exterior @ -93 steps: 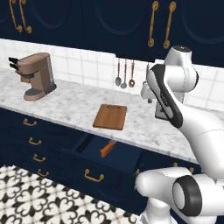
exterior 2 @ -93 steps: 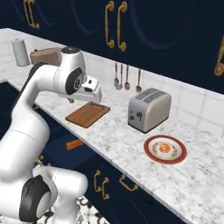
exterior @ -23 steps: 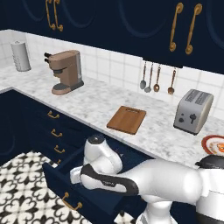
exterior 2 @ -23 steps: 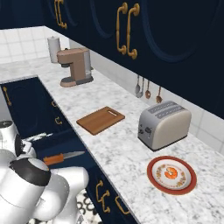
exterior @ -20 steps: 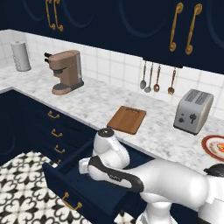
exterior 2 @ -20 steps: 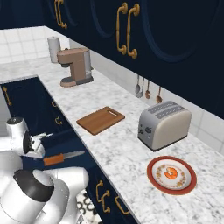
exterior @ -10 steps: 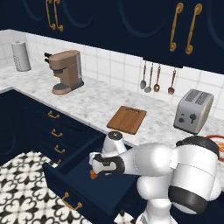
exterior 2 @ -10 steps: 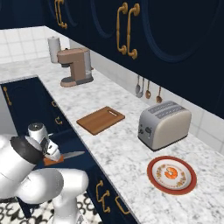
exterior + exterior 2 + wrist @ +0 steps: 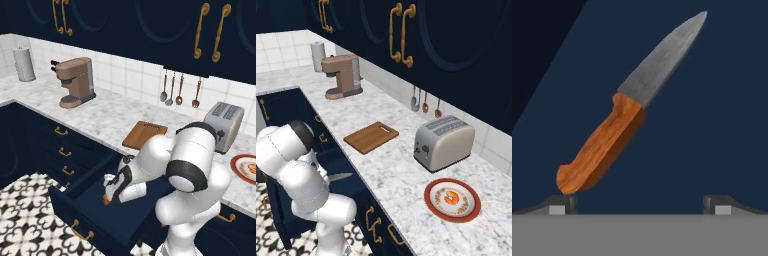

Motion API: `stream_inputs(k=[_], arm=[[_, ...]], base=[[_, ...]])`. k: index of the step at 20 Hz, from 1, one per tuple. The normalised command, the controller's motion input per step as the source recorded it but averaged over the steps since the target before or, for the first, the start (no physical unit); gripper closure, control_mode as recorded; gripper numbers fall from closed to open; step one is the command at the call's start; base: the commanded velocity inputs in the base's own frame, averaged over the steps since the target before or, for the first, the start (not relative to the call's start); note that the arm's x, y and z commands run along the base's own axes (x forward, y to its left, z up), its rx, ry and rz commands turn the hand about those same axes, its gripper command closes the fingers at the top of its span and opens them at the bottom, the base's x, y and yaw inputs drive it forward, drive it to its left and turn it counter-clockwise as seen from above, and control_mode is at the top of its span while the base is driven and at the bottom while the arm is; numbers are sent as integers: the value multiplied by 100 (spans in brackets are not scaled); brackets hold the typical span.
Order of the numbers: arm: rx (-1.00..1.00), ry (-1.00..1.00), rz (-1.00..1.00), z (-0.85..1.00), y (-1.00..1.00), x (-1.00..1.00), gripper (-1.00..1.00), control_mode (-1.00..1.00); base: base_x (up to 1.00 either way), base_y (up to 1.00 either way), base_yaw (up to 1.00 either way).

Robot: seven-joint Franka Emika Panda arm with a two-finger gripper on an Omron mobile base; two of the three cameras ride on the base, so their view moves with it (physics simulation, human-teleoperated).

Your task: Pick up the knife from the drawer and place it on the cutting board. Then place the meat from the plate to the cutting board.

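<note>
One arm bends down into the open drawer [image 9: 95, 212] in the left base view, its bulk hiding nearly all the knife [image 9: 106, 199]; the cutting board [image 9: 145, 135] sits on the table behind. Right base view: only the blade peeks out, meat [image 9: 452, 197] on plate [image 9: 432, 209]. Hand view: jaws spread wide, handle end beside one fingertip [image 9: 561, 204].

knife [image 9: 626, 108] lies in drawer [image 9: 97, 216] just ahead of gripper [image 9: 639, 204], handle end by its left fingertip [image 9: 561, 204], blade pointing away.
</note>
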Motion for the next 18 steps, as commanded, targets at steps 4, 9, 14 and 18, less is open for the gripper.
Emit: stream_inputs(k=[4, 9, 14, 18], arm=[[0, 0, -9, -28, 6, 27, -100, -100], [0, 1, -5, -31, 20, 31, -100, -100], [3, -2, -1, 13, 44, 22, -100, -100], [8, -7, 0, 51, 51, 3, -100, -100]], base=[[0, 0, 0], [0, 0, 0], [0, 0, 0], [0, 0, 0]])
